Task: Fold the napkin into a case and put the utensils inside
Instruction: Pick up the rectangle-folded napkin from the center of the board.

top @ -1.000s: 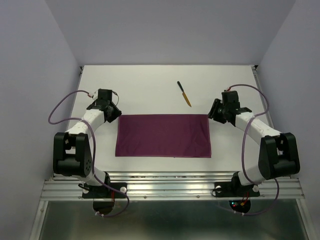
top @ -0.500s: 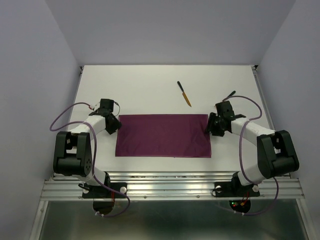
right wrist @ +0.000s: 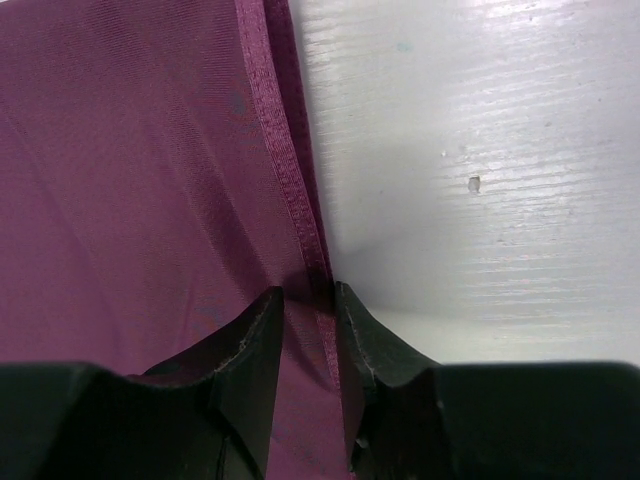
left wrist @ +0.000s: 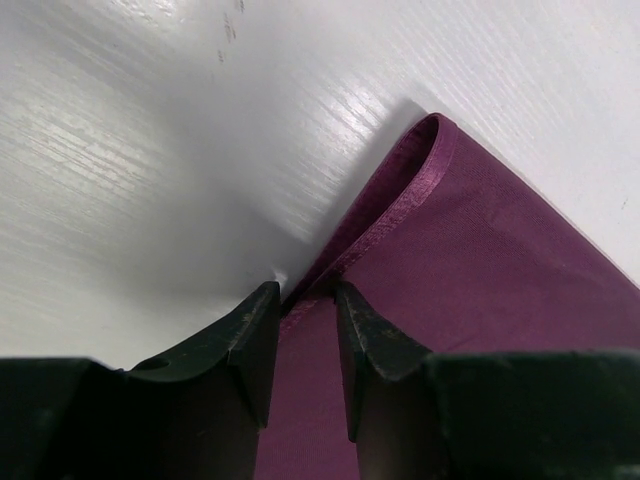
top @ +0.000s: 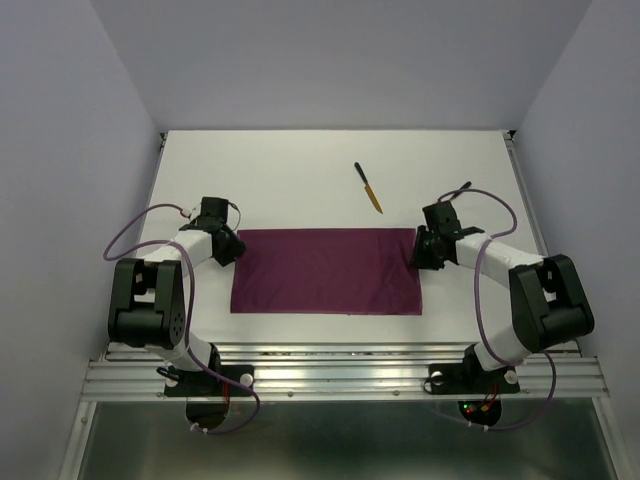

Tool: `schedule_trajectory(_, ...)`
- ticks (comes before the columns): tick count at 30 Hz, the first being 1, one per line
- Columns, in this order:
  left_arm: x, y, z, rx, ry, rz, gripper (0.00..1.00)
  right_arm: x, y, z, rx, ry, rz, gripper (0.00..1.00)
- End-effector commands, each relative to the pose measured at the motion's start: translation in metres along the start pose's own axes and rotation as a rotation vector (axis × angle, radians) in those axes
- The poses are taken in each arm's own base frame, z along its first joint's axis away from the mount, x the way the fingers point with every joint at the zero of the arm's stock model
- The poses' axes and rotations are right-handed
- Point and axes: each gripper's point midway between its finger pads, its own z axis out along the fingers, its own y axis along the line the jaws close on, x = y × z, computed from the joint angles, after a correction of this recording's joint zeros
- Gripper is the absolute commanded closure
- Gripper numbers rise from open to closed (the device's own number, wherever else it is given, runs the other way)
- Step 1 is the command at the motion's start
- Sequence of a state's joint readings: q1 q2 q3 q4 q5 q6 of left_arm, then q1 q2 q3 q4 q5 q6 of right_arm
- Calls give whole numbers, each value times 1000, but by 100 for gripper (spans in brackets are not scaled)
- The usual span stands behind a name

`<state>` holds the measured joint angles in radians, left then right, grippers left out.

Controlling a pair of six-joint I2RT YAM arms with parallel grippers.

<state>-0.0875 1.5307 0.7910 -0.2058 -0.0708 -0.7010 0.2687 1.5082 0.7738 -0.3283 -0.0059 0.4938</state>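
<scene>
Left tool (left wrist: 307,292), fingers slightly apart, straddles the near hem of the napkin (top: 325,270). The napkin lies flat between both tools, apparently folded once, so no case yet. A knife (top: 369,188) lies beyond them on the desk (top: 280,170), still to be placed. Right tool (right wrist: 309,293) straddles the opposite hem; I cannot tell if it grips.

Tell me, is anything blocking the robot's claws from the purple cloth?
Nothing visible is. The left gripper and the right gripper each straddle a hemmed edge of the thin magenta-purple cloth napkin, with their jaws slightly apart.
</scene>
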Motion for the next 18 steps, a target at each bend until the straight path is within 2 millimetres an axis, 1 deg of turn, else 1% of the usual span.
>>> schedule_trajectory(1, 9, 7, 7, -11, 21, 1, 60, 2, 10, 6, -11, 9, -17, 67)
schedule_trajectory(3, 9, 7, 8, -8, 26, 3, 60, 4, 13, 8, -13, 13, -21, 67)
schedule_trajectory(4, 10, 7, 8, -8, 28, 3, 60, 3, 7, 11, 17, 8, -19, 67)
schedule_trajectory(7, 9, 5, 7, -2, 28, 6, 60, 8, 7, 16, 30, 25, -25, 69)
schedule_trajectory(8, 9, 6, 7, -3, 27, 6, 60, 7, 6, 16, 34, 22, -22, 75)
schedule_trajectory(10, 8, 5, 7, -2, 23, 5, 60, 5, 1, 16, 64, 7, -17, 84)
schedule_trajectory(11, 8, 5, 6, 0, 23, 7, 60, 3, -1, 15, 75, -5, -15, 92)
schedule_trajectory(13, 9, 5, 7, 2, 24, 8, 60, -5, -6, 11, 112, -42, -2, 99)
schedule_trajectory(18, 9, 1, 5, 26, 25, 19, 60, -21, -7, -3, 128, -117, 8, 99)
